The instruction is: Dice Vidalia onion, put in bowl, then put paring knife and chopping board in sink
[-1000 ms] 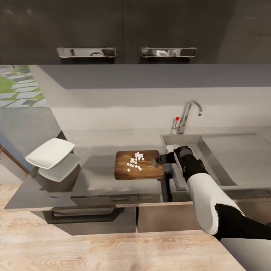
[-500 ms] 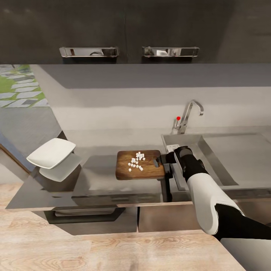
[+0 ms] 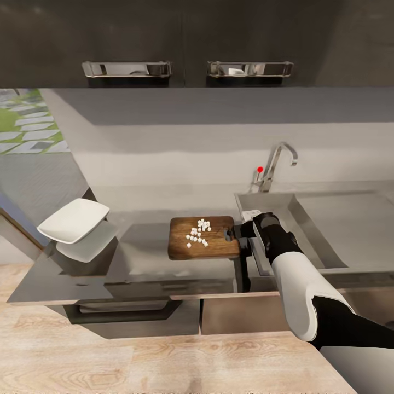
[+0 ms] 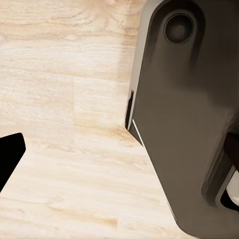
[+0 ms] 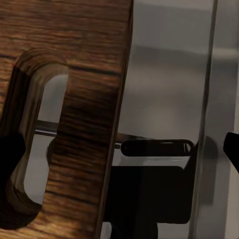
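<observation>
Wood-grain chopping board (image 3: pixel 203 237), glossy grey countertop (image 3: pixel 142 257)

The right gripper (image 3: pixel 234 234) is mostly hidden behind its own wrist at the slot end of the chopping board (image 3: pixel 202 237), but its fingers are seen to be open, not gripping the board. The diced onion (image 3: pixel 198 232) pieces are too small to count. The sink (image 3: pixel 350 230) is cut by the picture's right edge, and the robot's forearm covers its near left corner.
</observation>
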{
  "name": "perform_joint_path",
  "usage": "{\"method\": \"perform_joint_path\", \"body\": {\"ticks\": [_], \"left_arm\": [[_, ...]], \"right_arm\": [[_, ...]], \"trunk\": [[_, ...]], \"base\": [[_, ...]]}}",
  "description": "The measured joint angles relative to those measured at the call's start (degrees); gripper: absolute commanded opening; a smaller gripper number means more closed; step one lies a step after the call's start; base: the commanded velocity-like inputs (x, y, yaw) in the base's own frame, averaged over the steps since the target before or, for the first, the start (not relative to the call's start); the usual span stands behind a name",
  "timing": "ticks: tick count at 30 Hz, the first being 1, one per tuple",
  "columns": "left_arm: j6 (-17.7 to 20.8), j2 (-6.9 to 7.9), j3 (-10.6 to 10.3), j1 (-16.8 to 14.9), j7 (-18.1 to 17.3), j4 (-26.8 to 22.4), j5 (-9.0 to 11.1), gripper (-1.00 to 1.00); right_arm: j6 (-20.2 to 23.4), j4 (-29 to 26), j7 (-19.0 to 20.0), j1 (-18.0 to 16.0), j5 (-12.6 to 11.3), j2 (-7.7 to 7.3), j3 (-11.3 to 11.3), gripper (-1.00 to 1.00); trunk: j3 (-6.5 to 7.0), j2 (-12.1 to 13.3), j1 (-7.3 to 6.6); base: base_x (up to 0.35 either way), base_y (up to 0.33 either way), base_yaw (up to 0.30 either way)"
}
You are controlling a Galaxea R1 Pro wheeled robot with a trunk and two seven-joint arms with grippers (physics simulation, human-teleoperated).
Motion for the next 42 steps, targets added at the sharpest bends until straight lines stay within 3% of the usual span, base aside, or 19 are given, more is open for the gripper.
{"method": "perform_joint_path", "body": {"ticks": [27, 28, 42], "left_arm": [[0.00, 0.00, 0.02, 0.00, 0.01, 0.00, 0.03, 1.00], [0.00, 0.00, 0.02, 0.00, 0.01, 0.00, 0.01, 1.00], [0.00, 0.00, 0.03, 0.00, 0.00, 0.00, 0.01, 1.00]], "right_arm": [[-0.09, 0.00, 0.00, 0.00, 0.00, -0.07, 0.00, 1.00], [-0.09, 0.00, 0.00, 0.00, 0.00, -0.07, 0.00, -1.00], [-0.11, 0.00, 0.04, 0.00, 0.14, -0.08, -0.05, -1.00]], "trunk": [[-0.62, 0.00, 0.00], [-0.62, 0.00, 0.00], [-0.62, 0.00, 0.00]], "base": [[0.000, 0.000, 0.000], [0.000, 0.000, 0.000], [0.000, 0.000, 0.000]]}}
